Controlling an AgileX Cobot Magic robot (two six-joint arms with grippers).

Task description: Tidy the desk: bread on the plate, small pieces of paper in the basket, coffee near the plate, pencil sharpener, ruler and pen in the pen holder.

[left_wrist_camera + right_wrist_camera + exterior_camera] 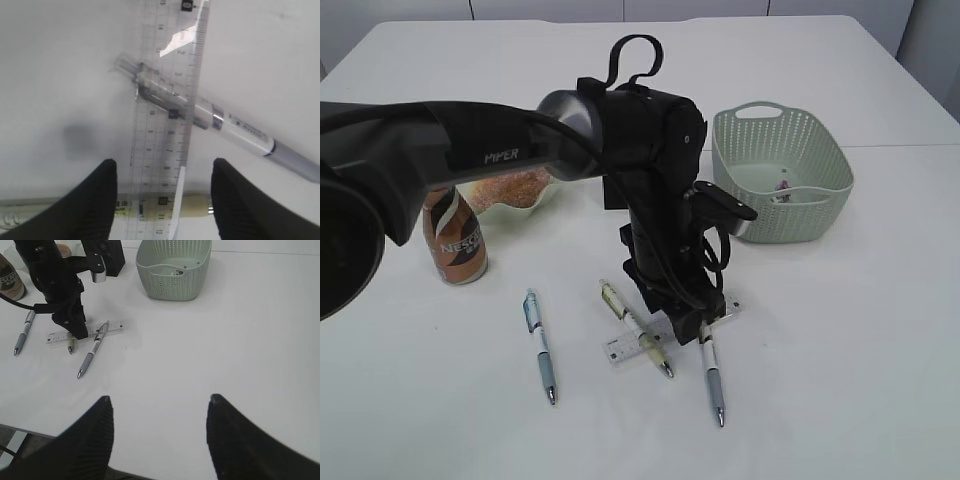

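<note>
1. Left gripper [162,200] sits low over the ruler [665,330], jaws spread, one finger [92,202] on each side of it; can't tell whether they touch it, and nothing is pinched.
2. The ruler lies flat on the desk [840,350], see-through with black scale marks. A grey-barrelled pen [240,132] crosses under it at a slant; a yellowish pen [638,330] crosses it nearer the fingertips.
3. Well left of the ruler: a blue pen [540,345], lying alone.
4. Further left and behind the ruler: the Nescafe coffee bottle [454,238], upright, just beside the pale green plate [525,205].
5. The bread [510,185] is on that plate, mostly hidden by the left arm.
6. Right of the ruler and further back: the grey-green basket [782,172], with something small inside, too tiny to identify.
7. Black pen holder [105,255] stands left of the basket, behind the ruler, seen from the right wrist.
8. Right gripper [159,432] is well off from the ruler over bare desk, fingers apart, empty.
</note>
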